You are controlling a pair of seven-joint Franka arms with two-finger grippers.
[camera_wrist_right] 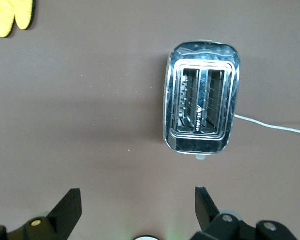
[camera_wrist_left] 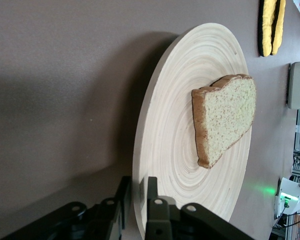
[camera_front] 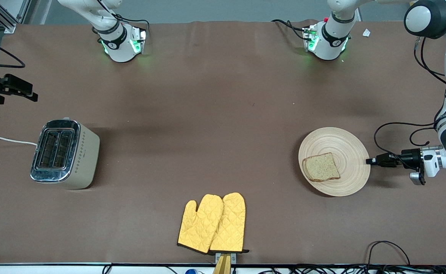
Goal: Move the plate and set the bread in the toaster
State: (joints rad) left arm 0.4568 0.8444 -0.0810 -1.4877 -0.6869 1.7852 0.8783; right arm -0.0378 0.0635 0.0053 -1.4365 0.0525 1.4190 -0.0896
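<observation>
The left gripper [camera_wrist_left: 136,200] had its jaws pinched on the rim of the wooden plate [camera_front: 350,146], which lay on the bench with the bread slice [camera_front: 321,167] resting on it. The first step, moving the plate, looked under way. The right gripper [camera_wrist_right: 137,210] hung with jaws spread wide above the bench near the toaster [camera_front: 65,154], moving. Next would likely be a level carry toward the toaster, so the bread stayed put.

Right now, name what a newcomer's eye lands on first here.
The left gripper pinches the rim of the plate at the left arm's end of the table, with the bread lying on it. The yellow oven mitts lie nearest the front camera. The right gripper moves open above the table near the toaster.
</observation>
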